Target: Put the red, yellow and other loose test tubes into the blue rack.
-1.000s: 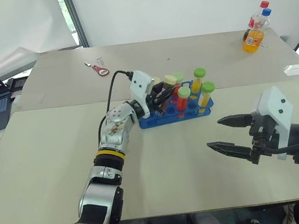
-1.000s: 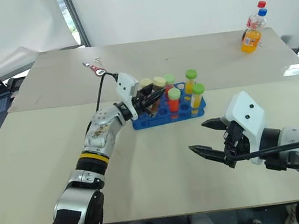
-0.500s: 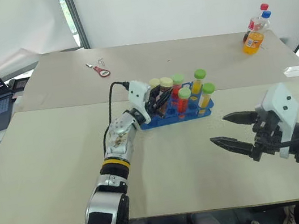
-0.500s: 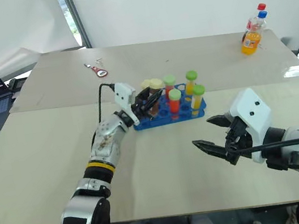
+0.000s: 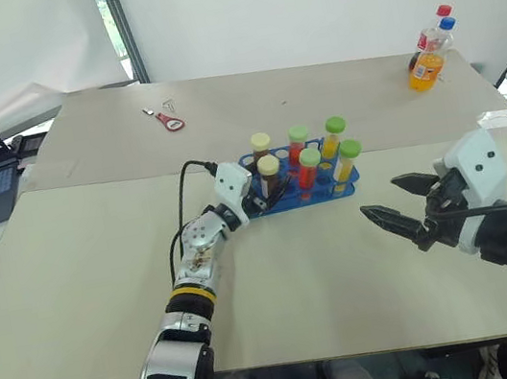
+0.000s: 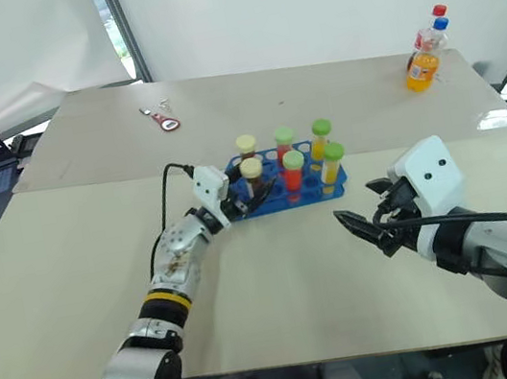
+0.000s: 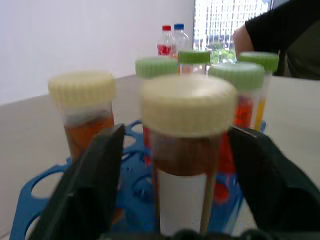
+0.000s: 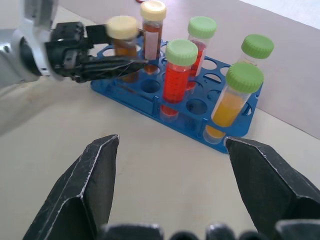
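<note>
Down it comes: your left gripper (image 5: 257, 200) has dropped since a second ago, and its fingers (image 7: 92, 175) now stand spread either side of the cream-capped tube (image 5: 270, 174), which sits upright in the near left end of the blue rack (image 5: 300, 187), out in the middle of the table (image 5: 102, 273). That tube's long axis runs straight up, dead ahead of the left gripper, so you'd back straight away from it to clear. Your right gripper (image 5: 400, 203) hangs off the rack's right end, spread wide, nothing in it. Six tubes stand racked: two cream caps, four green, red and yellow fills. I spot no loose tube on the table. No writing readable; the tube's white label looks blank.
</note>
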`<state>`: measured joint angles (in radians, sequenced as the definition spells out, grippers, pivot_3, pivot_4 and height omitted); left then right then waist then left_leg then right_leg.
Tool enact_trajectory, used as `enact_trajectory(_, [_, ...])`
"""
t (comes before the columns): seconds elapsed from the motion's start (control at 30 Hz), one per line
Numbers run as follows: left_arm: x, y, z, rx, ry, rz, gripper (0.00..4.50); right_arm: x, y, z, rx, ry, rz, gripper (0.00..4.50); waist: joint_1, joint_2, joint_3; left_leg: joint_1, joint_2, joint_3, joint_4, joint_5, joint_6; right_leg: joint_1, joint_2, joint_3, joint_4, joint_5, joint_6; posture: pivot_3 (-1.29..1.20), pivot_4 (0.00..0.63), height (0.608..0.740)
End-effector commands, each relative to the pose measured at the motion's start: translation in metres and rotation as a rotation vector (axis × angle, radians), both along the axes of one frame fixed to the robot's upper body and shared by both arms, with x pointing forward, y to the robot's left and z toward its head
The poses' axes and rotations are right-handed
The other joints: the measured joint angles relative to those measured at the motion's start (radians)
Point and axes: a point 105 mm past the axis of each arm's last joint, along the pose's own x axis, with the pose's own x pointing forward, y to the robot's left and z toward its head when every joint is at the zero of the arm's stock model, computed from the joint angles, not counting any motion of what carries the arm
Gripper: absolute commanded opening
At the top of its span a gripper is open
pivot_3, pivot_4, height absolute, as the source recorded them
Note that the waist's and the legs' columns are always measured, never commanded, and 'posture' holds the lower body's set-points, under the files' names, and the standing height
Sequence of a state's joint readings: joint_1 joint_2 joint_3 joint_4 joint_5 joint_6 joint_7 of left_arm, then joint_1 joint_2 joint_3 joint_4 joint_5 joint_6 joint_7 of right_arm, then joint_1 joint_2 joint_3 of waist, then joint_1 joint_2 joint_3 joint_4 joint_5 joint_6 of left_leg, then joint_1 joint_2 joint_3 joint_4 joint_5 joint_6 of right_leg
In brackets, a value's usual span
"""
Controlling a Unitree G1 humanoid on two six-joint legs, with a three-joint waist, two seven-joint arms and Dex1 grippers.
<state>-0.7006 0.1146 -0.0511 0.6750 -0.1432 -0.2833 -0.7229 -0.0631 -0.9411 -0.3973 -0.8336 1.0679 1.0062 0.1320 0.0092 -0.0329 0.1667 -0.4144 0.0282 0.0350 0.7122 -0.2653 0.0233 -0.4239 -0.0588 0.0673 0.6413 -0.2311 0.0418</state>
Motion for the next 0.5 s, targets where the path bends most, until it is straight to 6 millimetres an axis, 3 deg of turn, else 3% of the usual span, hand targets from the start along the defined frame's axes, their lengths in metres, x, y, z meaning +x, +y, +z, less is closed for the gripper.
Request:
enact_trajectory(0.03, [-0.008,0.007,0.012,0.058,-0.038,-0.059,4.44,0.003,0.001,0.01,-0.007,-0.06,0.018,3.76,0.0,0.0,0.0,0.0,0.0,0.0,0.0,0.0,0.0,0.0,0.0,0.0,0.0,0.0,0.0,0.0,0.15,0.733])
enact_trajectory(0.23, [-0.03,0.047,0.008,0.253,0.057,-0.122,4.44,0.008,-0.009,0.013,-0.079,-0.083,0.058,3.76,-0.005,0.001,0.0,0.0,0.001,0.0,-0.001,0.0,0.0,0.0,0.0,0.0,0.0,0.0,0.0,0.0,0.15,0.733])
enact_trajectory(0.4, [-0.043,0.115,0.03,0.539,0.088,-0.046,4.44,0.015,-0.042,0.033,-0.163,-0.118,0.113,3.76,-0.007,0.001,0.0,0.001,0.001,0.001,-0.001,0.0,0.0,0.0,0.0,0.0,0.0,0.0,0.0,0.0,0.15,0.733])
enact_trajectory(0.5, [-0.051,0.143,0.042,0.625,0.113,-0.004,4.5,0.017,-0.057,0.038,-0.168,-0.088,0.155,4.47,-0.007,0.001,0.0,0.002,0.002,0.001,-0.001,0.0,0.0,0.0,0.0,0.0,-0.001,0.0,0.0,0.0,0.15,0.733])
